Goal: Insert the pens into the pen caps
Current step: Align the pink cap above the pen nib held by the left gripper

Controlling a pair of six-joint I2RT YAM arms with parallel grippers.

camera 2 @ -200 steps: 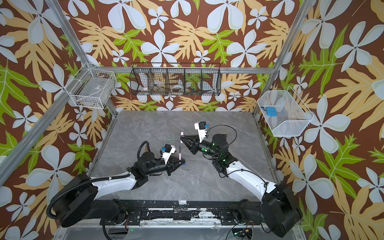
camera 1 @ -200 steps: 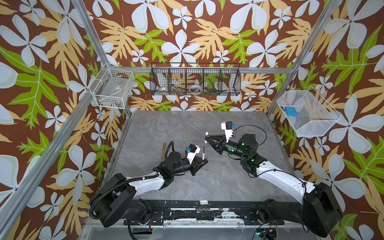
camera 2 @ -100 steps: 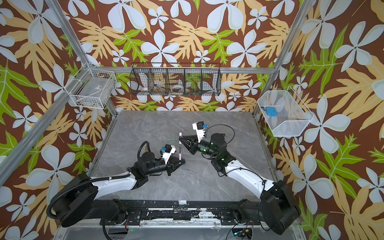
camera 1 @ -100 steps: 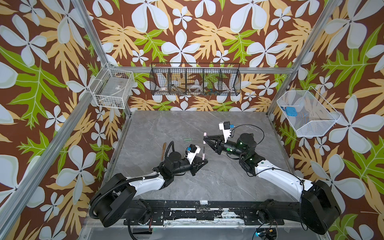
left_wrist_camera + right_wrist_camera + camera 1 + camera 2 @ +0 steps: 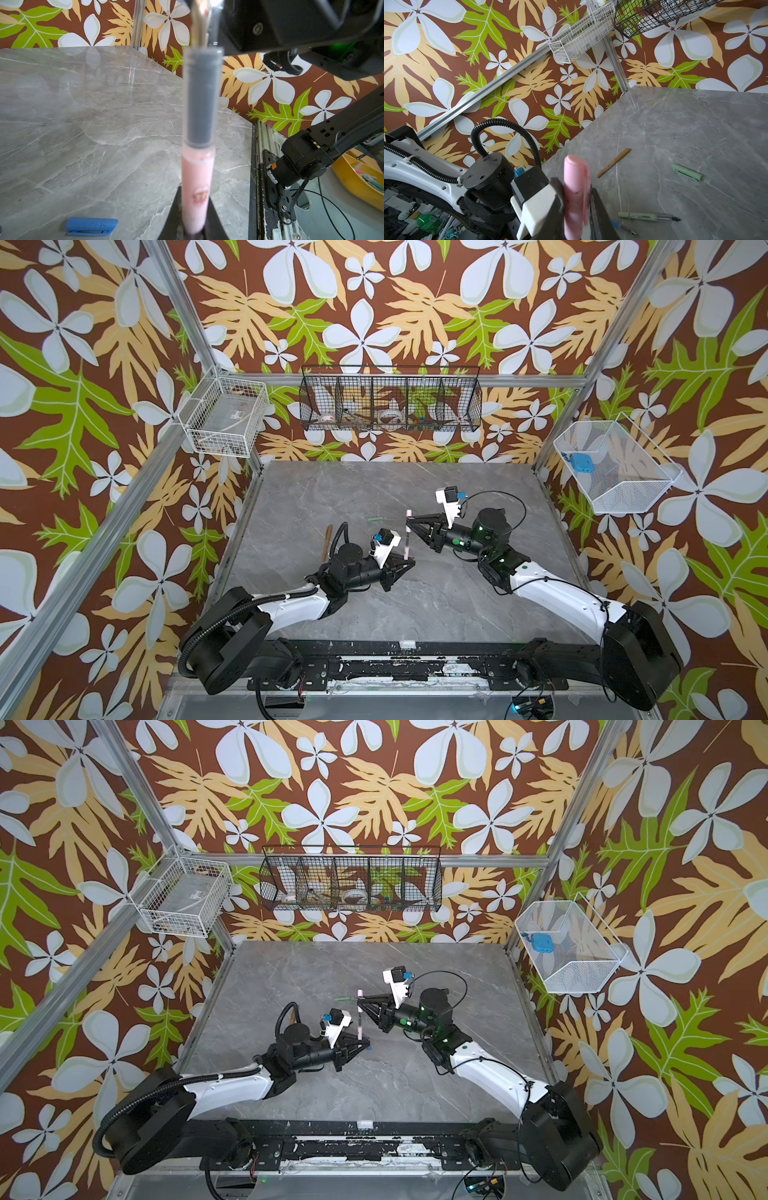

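Pink plastic seems light, stiff and slippery, so we clamp the left gripper (image 5: pixel 408 560) low on the pen (image 5: pixel 404 541) and the right gripper (image 5: pixel 409 526) across the cap (image 5: pixel 576 187).

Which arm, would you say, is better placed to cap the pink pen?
Probably right: the right pincer holds the pink cap at the tip of the pink pen in the left pincer.

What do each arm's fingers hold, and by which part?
Left fingers: thin pale pink pen, rear part. Right fingers: stubby pink plastic cap, middle.
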